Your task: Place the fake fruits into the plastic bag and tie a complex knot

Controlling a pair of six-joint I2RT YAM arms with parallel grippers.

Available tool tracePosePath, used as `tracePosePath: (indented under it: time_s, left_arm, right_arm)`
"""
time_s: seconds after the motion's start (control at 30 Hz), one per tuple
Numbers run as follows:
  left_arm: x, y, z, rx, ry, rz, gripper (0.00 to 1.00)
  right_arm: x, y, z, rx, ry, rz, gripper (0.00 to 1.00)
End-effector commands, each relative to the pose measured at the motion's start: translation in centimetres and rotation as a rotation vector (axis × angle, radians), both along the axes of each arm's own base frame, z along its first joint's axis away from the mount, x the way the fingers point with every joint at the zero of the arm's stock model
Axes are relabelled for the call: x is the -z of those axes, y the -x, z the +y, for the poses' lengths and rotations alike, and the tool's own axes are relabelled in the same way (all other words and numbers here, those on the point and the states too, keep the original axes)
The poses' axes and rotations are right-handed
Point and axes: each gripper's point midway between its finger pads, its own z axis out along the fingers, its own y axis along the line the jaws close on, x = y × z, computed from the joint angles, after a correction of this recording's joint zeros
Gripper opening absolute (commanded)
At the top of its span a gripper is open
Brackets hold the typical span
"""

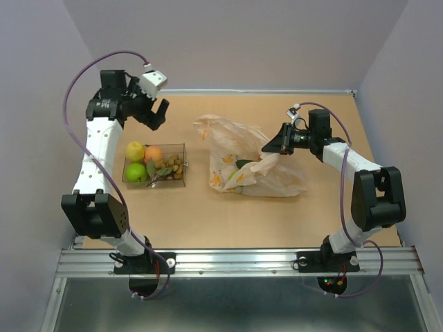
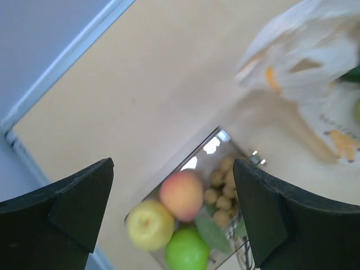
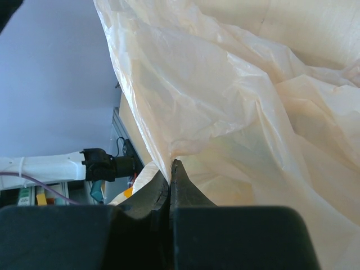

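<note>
The fake fruits, a heap of small tan pieces with green leaves, lie in a clear tray beside a yellow fruit, a peach and a green fruit. My left gripper hangs open and empty above the table, just behind the tray. Its wrist view looks down on the fake fruits between the spread fingers of the left gripper. The plastic bag lies crumpled at mid-table with something green inside. My right gripper is shut on the bag's right edge; in the right wrist view the right gripper pinches the plastic bag.
The tray holds the peach, yellow fruit and green fruit. The bag sits to its right. Purple walls close in the table on three sides, and a metal rail runs along the near edge.
</note>
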Motion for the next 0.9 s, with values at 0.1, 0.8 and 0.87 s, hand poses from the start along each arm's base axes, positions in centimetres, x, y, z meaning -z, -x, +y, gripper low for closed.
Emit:
tracePosePath:
  time_s: [0.1, 0.8, 0.87]
  left_arm:
    - [5.8, 1.7, 11.8, -0.239, -0.175, 0.177, 0.99]
    - [17.1, 1.2, 14.1, -0.294, -0.187, 0.436, 0.98]
    - [17.8, 1.2, 14.1, -0.296, -0.187, 0.451, 0.93]
  right_arm:
    - [-1.3, -0.7, 0.1, -0.008, 0.003, -0.068, 0.0]
    - [-0.9, -0.7, 0.1, -0.016, 0.006, -0.06, 0.0]
    - [-0.9, -0.8, 0.0, -0.013, 0.007, -0.059, 0.0]
